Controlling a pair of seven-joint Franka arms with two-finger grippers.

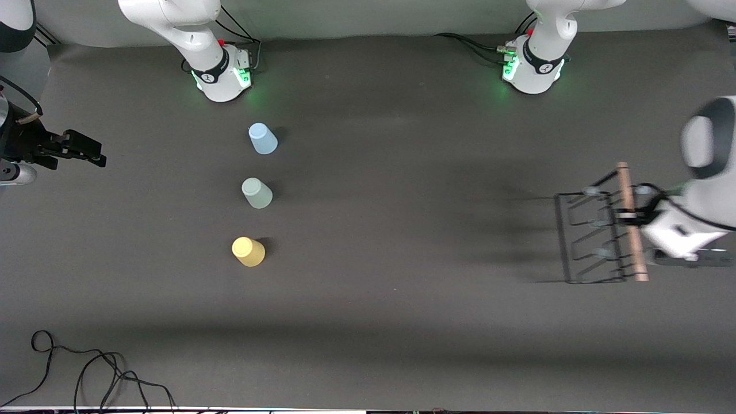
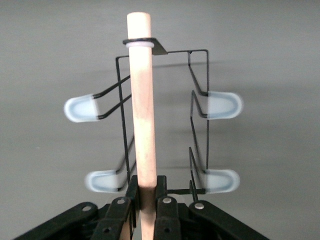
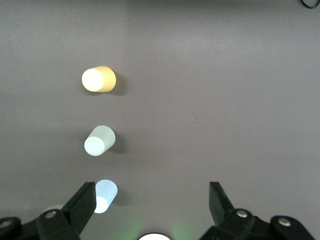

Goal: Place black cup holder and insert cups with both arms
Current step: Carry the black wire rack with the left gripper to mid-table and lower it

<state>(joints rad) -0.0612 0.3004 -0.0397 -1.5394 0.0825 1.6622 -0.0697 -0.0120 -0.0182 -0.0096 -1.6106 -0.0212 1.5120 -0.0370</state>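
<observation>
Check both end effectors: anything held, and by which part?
Left end effector is shut on the black cup holder, gripping its wooden rod handle. Right end effector is open and holds nothing.

High front camera, two downward wrist cameras

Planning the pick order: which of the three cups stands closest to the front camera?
The yellow cup. It is lowest in the front view's row, with the grey-green cup next and the light blue cup closest to the right arm's base.
</observation>
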